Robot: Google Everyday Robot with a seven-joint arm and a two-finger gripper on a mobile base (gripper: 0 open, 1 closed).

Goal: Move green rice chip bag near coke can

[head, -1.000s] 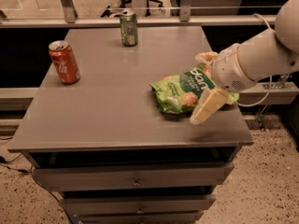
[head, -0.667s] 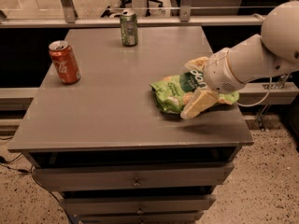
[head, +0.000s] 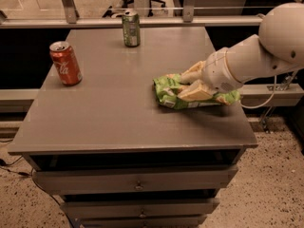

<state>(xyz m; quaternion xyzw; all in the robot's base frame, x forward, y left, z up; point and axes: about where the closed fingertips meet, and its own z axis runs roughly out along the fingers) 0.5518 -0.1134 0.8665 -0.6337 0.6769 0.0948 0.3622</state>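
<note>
Bag (head: pixel 167 91) lies crumpled at 3 o'clock on the surface (head: pixel 118 113). The gripper (head: pixel 191 83) reaches in from 3 o'clock over the bag's middle, and its jaws pinch the foil, with green showing between them. Coke can (head: pixel 65 63) stands upright at 10 o'clock, well apart.

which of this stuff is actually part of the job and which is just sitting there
Part of the job:
- green rice chip bag, on the right of the table
- coke can, upright near the left edge
- claw, closed on the bag

Just lying about:
- green can, upright at the back edge
</note>
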